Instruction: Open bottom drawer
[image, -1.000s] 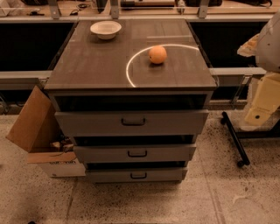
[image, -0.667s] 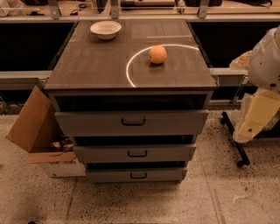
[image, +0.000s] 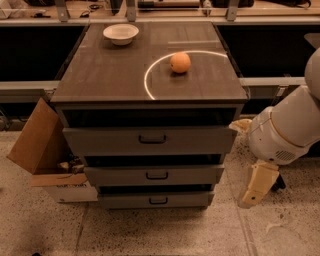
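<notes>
The bottom drawer (image: 150, 200) is the lowest and narrowest of three grey drawer fronts in the cabinet (image: 100, 85). It has a small dark loop handle (image: 158, 200) and sits pushed in under the middle drawer (image: 155, 175). My gripper (image: 252, 192) hangs cream-coloured from the white arm (image: 285, 130) to the right of the cabinet. It is level with the two lower drawers, about a hand's width off the cabinet's side, and touches nothing.
The tall top drawer (image: 150, 140) is above the middle one. A white bowl (image: 121, 33) and an orange (image: 180, 62) sit on the cabinet top. An open cardboard box (image: 42, 150) leans on the floor at the left. Dark shelving runs behind.
My arm has swung down and left from the right edge of the view, bringing the gripper lower and nearer the cabinet's right side. The drawers have not moved.
</notes>
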